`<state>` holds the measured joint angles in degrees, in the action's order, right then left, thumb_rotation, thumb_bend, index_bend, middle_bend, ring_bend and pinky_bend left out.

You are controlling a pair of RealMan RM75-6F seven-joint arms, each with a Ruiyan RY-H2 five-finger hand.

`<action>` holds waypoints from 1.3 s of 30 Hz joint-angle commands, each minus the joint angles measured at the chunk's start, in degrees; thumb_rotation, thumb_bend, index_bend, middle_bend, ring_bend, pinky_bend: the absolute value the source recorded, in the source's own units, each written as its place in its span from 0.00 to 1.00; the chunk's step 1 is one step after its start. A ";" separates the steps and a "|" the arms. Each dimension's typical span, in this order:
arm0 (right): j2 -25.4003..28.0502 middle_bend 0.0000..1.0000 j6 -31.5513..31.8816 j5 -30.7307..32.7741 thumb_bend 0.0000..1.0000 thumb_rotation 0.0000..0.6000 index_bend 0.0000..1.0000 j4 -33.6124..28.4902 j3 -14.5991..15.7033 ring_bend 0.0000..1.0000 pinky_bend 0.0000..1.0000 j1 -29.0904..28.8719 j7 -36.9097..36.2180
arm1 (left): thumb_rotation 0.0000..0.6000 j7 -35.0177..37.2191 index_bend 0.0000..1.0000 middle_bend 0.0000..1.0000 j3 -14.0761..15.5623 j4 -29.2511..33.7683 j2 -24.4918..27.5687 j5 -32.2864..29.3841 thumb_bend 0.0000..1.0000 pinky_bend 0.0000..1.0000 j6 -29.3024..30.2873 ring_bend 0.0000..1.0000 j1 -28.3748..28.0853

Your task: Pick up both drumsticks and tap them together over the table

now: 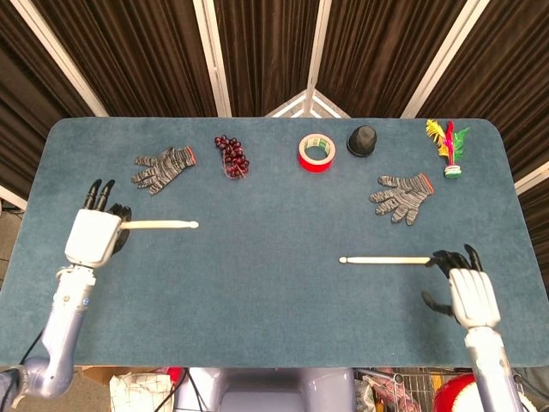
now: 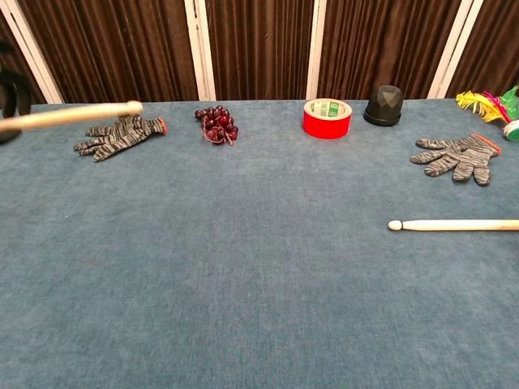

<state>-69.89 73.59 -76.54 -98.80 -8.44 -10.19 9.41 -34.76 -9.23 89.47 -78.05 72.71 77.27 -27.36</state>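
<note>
My left hand [image 1: 93, 235] grips the butt of one pale wooden drumstick [image 1: 163, 225] and holds it off the table, tip pointing right. In the chest view this drumstick [image 2: 73, 116] hangs level high at the far left, and only a dark edge of the left hand [image 2: 8, 93] shows. The other drumstick [image 1: 386, 259] lies flat on the blue table [image 1: 274, 326] at the right, tip pointing left, and it also shows as the right drumstick [image 2: 454, 225] in the chest view. My right hand [image 1: 463, 287] is open just behind its butt end, with the fingertips [image 1: 448, 257] reaching that end.
Along the far side lie a grey glove [image 1: 163, 168], dark red grapes [image 1: 232, 155], a red tape roll [image 1: 316, 152], a black cap [image 1: 362, 140] and a feather shuttlecock [image 1: 448, 146]. A second grey glove [image 1: 401, 196] lies just beyond the right drumstick.
</note>
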 commanded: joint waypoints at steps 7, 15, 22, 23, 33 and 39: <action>-0.85 0.28 -13.39 17.89 0.26 1.00 0.40 0.68 -5.68 0.23 0.01 -12.34 13.14 | 1.00 -4.75 0.61 0.57 -2.86 9.37 6.99 -3.11 0.53 0.00 0.20 0.07 -0.34; -5.97 0.28 -15.15 25.64 0.26 1.00 0.40 6.64 -5.39 0.24 0.01 -17.63 20.53 | 1.00 -4.59 0.61 0.57 -2.94 9.05 7.98 -3.26 0.53 0.00 0.35 0.07 -0.40; -9.06 0.28 -16.48 27.22 0.26 1.00 0.40 12.40 -3.24 0.24 0.01 -18.47 19.66 | 1.00 -4.77 0.61 0.57 -3.48 9.78 10.00 -3.65 0.53 0.00 1.63 0.07 0.15; -9.27 0.28 -16.37 26.85 0.26 1.00 0.40 12.79 -2.97 0.24 0.01 -18.37 19.17 | 1.00 -4.77 0.61 0.57 -3.49 9.92 10.25 -3.70 0.53 0.00 1.67 0.07 0.19; -10.34 0.32 -16.15 24.53 0.26 1.00 0.41 15.81 -0.90 0.24 0.01 -17.80 16.52 | 1.00 -4.49 0.61 0.57 -3.54 10.36 11.62 -4.34 0.53 0.00 2.17 0.07 0.66; -11.30 0.39 -16.20 24.10 0.26 1.00 0.42 17.73 -1.02 0.25 0.01 -18.20 15.49 | 1.00 -4.10 0.61 0.57 -3.50 10.32 11.95 -4.43 0.53 0.00 2.32 0.07 0.80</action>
<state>-81.07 57.40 -52.40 -81.21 -9.40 -28.30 25.02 -38.87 -12.74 99.82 -66.12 68.28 79.59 -26.57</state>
